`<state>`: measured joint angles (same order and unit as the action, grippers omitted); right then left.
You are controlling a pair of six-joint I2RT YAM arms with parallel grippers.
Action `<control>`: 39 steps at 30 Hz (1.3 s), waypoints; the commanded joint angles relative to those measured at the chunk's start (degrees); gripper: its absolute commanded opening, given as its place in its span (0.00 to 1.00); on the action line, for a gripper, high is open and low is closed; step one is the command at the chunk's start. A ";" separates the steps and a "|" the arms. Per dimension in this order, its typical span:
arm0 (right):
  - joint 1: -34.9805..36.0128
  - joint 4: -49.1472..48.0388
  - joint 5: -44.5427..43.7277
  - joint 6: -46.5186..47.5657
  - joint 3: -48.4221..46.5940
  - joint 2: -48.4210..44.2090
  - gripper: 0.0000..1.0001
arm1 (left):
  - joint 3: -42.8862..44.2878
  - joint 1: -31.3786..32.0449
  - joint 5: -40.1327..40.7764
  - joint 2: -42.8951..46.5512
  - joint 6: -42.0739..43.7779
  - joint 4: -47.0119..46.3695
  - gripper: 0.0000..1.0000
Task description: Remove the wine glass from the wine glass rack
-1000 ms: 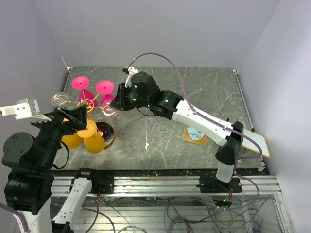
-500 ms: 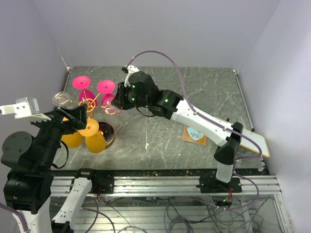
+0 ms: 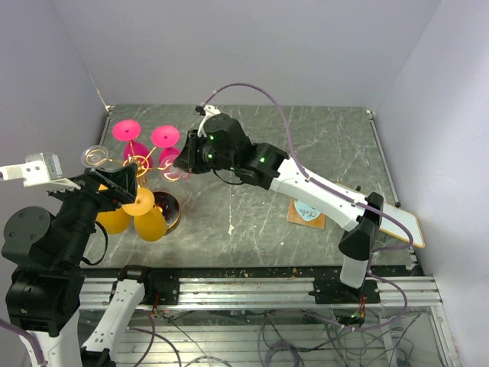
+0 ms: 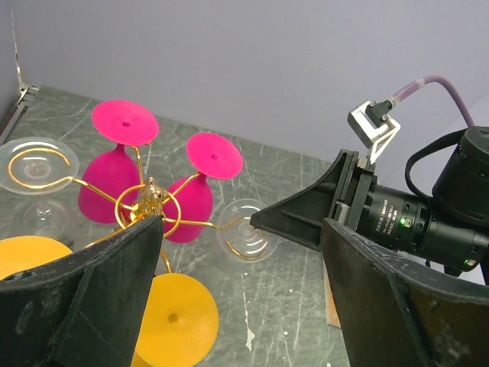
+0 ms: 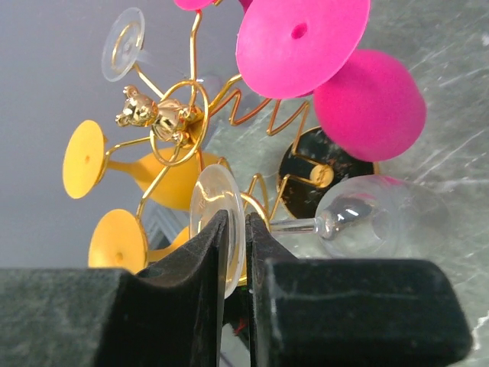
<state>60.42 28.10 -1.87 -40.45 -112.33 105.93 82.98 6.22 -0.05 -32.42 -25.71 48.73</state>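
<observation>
Wine glass (image 5: pixel 380 219), clear, hangs foot-up and bowl-down on one curled arm of the wine glass rack (image 5: pixel 157 116), on the side that faces the right arm.

Right pincer (image 5: pixel 246 218) is clenched on the rim of the glass's foot, one finger on each face of the disc. The glass is in its grip but still threaded on the gold wire.

Long axis: the stem runs from the pinched foot downward, crosswise to the fingers, to the bowl, which hangs above the table (image 5: pixel 451 99) just beside the rack's shiny base.

Left pincer (image 4: pixel 241 229) is spread wide and grasps nothing. It hovers on the near-left side of the rack, over the orange glasses (image 4: pixel 172 317). The right arm is therefore the one on the job.

Judgement: the stem has to leave through the open end of the wire loop, so the pull should go outward from the central post, toward the right arm.

Pink glasses (image 4: pixel 189 200) hang close alongside and could be knocked.
</observation>
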 commanded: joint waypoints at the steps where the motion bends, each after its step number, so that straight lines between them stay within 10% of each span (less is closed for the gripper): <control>1: -0.21 -5.14 1.51 -6.71 2.76 -3.43 0.00 | 0.96 0.37 -0.90 -0.53 0.41 -0.72 0.95; 39: 0.17 -12.55 12.43 -19.70 -2.88 2.90 0.00 | 2.30 0.37 0.27 0.86 0.90 0.42 0.95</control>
<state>60.36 20.58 6.44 -59.27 -113.38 109.36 84.01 6.22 -0.03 -32.34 -25.67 49.32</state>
